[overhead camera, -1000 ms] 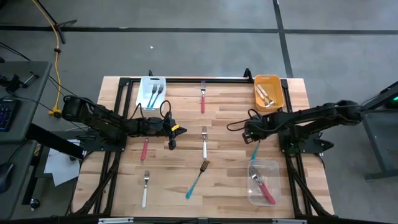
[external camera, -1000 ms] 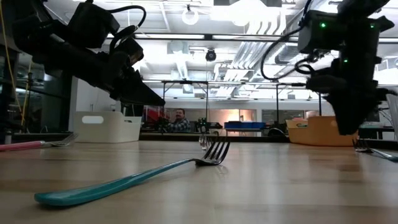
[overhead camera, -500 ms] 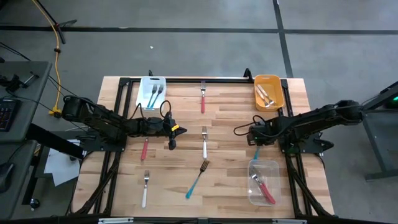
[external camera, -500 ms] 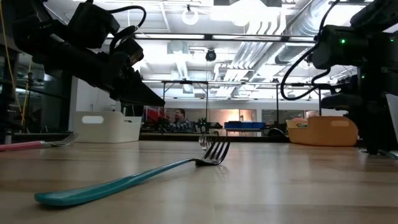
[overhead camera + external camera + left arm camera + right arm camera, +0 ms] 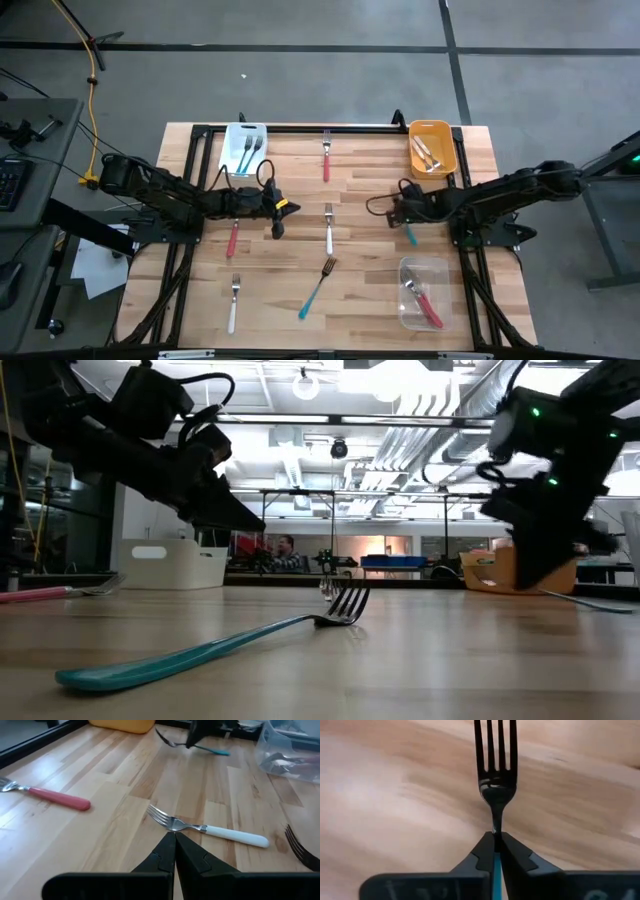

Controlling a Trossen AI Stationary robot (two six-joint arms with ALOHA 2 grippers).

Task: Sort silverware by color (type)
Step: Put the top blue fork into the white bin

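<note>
Held fork: a teal fork point(image 5: 493, 765) is pinched at its neck by the right gripper point(image 5: 494, 839), tines pointing back; its teal handle point(image 5: 409, 235) shows in front of the gripper, toward the table's front edge.
Right gripper: fingers clenched on the teal fork; it is over the right half of the table point(image 5: 370, 290), between the orange bin point(image 5: 431, 148) and the clear bin point(image 5: 422, 293).
Left gripper: point(image 5: 174, 838) fingers pressed together, grasping nothing — it hangs over the left-centre of the table, just before the tines of a white fork point(image 5: 207, 828).
Loose forks: a second teal fork point(image 5: 317, 286) lies slanted near the front edge at the middle; a white one point(image 5: 233, 303) is near the front-left corner; a red one point(image 5: 232, 239) lies by the left arm; another red one point(image 5: 326, 156) is near the back edge, in the middle.
White bin: point(image 5: 243, 148) at the back edge, left of centre, with teal-handled forks inside.
Orange bin: at the back-right corner — pale-handled forks inside.
Clear bin: near the front-right corner; a red fork point(image 5: 426, 306) lies in it.
Background: in the low view a person point(image 5: 286, 554) shows far behind the table.
</note>
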